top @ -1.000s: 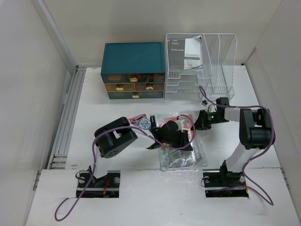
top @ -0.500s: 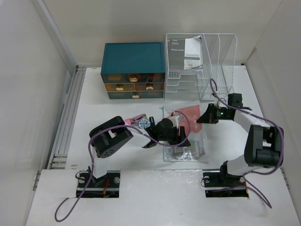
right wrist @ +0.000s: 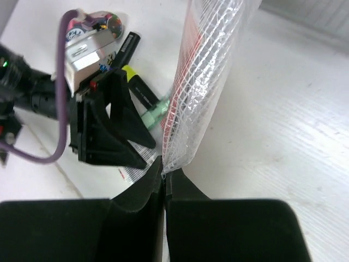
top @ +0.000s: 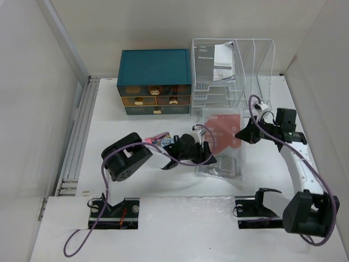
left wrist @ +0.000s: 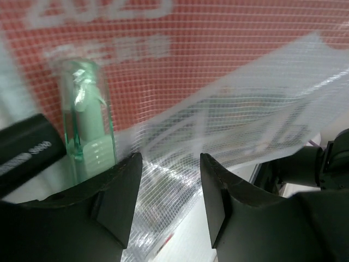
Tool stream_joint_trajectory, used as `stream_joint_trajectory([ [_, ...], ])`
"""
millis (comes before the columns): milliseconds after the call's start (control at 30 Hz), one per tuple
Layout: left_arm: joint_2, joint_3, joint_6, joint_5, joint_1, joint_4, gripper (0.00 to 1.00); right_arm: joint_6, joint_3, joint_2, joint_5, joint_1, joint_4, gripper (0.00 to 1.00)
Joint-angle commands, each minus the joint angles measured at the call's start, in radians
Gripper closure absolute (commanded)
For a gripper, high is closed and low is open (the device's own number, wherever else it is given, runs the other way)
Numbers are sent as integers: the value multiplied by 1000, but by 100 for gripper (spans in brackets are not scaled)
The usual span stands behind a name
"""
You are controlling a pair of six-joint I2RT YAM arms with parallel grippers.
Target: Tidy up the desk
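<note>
R claw (right wrist: 163,173) clamped on mesh pouch (right wrist: 202,82); L claw (left wrist: 169,185) agape.

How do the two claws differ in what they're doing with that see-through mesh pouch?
The right gripper is shut, pinching the mesh pouch by its edge; the left gripper is open, clamping nothing. The right gripper holds that edge up off the desk; the left gripper sits low at the pouch's opposite side. Both are black, two-fingered, and at the same pouch.
</note>
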Motion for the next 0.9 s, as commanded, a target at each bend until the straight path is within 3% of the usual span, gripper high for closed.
stream_joint_trajectory([
  [0,77,-73,68,-78,50,-191,53,-147,116,-119,2,-5,-22,100],
  [267,77,-73,68,-67,69,-179,53,-168,157,-284,31,-5,35,100],
  [467,68,-73,86,-58,87,-179,53,-188,237,-307,22,-5,85,100],
  [867,77,-111,105,-39,106,-159,53,-7,413,-276,11,-36,297,100],
])
